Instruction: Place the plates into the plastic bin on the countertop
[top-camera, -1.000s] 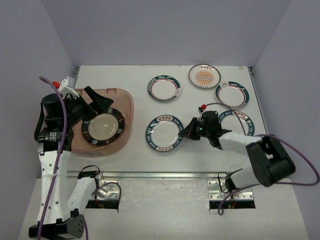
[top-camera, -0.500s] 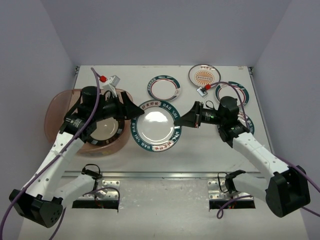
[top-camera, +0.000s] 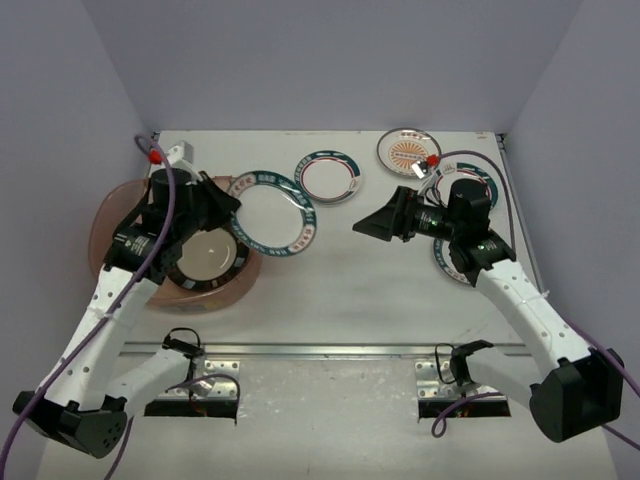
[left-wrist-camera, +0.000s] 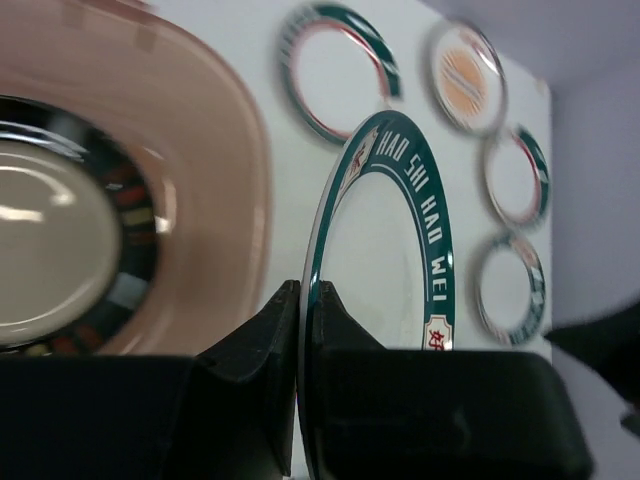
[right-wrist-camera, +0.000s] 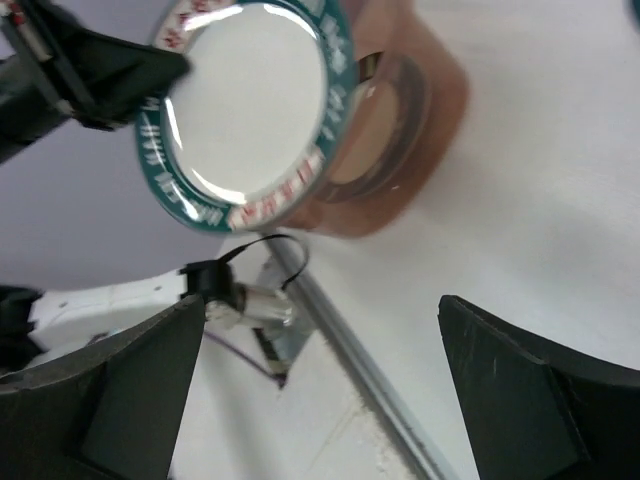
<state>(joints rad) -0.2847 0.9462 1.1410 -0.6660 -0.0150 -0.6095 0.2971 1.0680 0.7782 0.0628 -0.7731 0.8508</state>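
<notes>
**Top view.** Left jaws are shut on the rim of a round white ceramic plate with a teal lettered border. The plate is lifted off the white desk and sticks out beyond the jaws. The translucent pinkish-brown plastic bin sits below and behind those jaws. A dark-rimmed cream plate lies flat inside it. Right jaws are spread wide and empty, facing the held plate, well apart from it.

**Left wrist.** Held plate is nearly edge-on, its rim pinched between both jaws. Border reads "HAO SHI" and "WEI"; the red-and-white panel is too small to read. Judged stiff, glazed, slick and brittle, with some weight. The rim is the only hold, and an off-centre pinch may let it pivot.

**Right wrist.** Nothing between the wide jaws. Plate is ahead, with the bin just beyond it.
</notes>
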